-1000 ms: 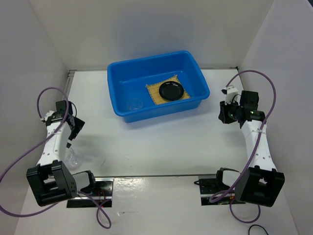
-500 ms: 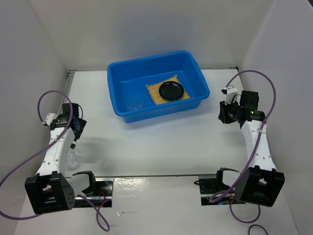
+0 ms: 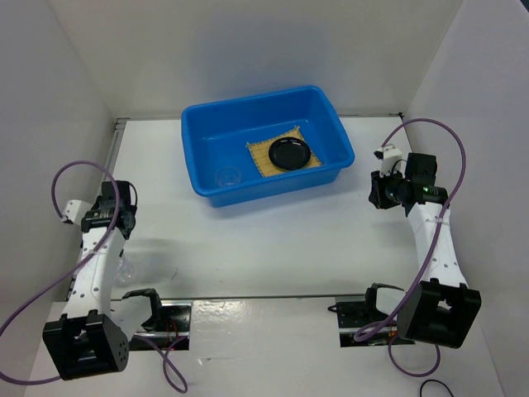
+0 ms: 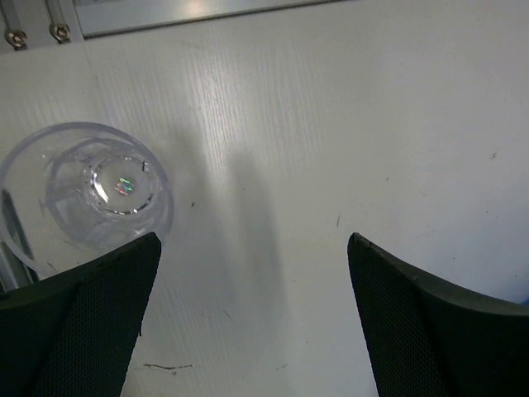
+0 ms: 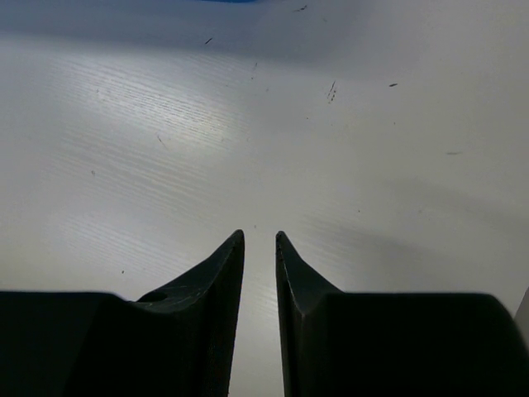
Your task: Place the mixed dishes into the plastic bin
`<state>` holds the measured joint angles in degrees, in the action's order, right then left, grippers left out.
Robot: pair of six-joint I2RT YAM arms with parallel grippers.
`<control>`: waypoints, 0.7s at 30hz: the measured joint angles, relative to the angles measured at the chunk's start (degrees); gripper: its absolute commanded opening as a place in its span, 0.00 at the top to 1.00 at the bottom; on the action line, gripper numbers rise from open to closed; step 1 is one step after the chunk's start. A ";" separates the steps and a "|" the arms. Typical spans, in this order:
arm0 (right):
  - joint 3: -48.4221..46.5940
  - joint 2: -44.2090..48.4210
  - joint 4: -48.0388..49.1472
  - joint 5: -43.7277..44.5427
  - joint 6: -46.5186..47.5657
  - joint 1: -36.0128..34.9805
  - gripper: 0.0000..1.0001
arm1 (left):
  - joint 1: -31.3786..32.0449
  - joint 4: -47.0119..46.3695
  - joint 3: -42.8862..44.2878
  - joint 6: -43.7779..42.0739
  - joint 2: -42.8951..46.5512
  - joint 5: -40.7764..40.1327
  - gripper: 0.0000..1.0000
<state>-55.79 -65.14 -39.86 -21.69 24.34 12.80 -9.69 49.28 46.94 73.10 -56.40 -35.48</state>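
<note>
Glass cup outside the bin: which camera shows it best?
Left wrist: the glass cup sits close and clear, seen from above. Top view shows only a faint sliver beside the left arm; right wrist shows only table.

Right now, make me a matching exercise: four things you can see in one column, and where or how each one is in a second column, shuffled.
Things:
1. black plate
2. bamboo mat
3. glass cup beside the left arm
4. left end effector

Places or states:
A. standing on the table, outside the blue bin
B. wide open, holding nothing
C. lying flat on the bin's floor
D. resting on top of the mat

Pairs: 1-D, 2-C, 3-A, 4-B
</note>
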 measured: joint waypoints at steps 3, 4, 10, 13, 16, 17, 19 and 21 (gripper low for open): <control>0.00 -0.02 0.00 0.02 0.02 0.00 0.73 | -2.32 -0.70 0.00 -1.62 -0.13 -0.28 0.00; 0.00 -0.02 0.00 0.04 0.02 0.00 0.73 | -3.02 -0.92 0.00 -2.23 -0.22 -0.28 0.00; 0.00 -0.02 0.00 0.09 0.00 0.00 0.73 | -5.81 -2.27 0.00 -3.85 -4.17 0.81 0.00; 0.00 -0.02 0.00 0.09 0.02 0.00 0.73 | -6.47 -3.13 -0.07 -4.13 -6.82 1.57 0.00; 0.00 -0.02 0.00 0.09 0.02 0.00 0.73 | -6.82 -3.10 -0.07 -4.15 -10.54 2.38 0.00; 0.00 -0.02 0.00 0.09 0.02 0.00 0.73 | -6.99 -3.15 -0.07 -4.17 -11.58 2.69 0.00; 0.00 -0.02 0.00 0.09 0.00 0.00 0.73 | -7.43 -3.34 -0.09 -4.20 -12.98 3.41 0.00; 0.00 -0.02 0.00 0.09 0.02 0.00 0.73 | -7.65 -3.67 -0.11 -4.22 -14.08 4.09 0.14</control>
<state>-55.79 -65.17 -39.86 -21.61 24.36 12.80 -17.34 45.60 46.83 68.88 -70.48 -31.40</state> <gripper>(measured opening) 0.271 0.951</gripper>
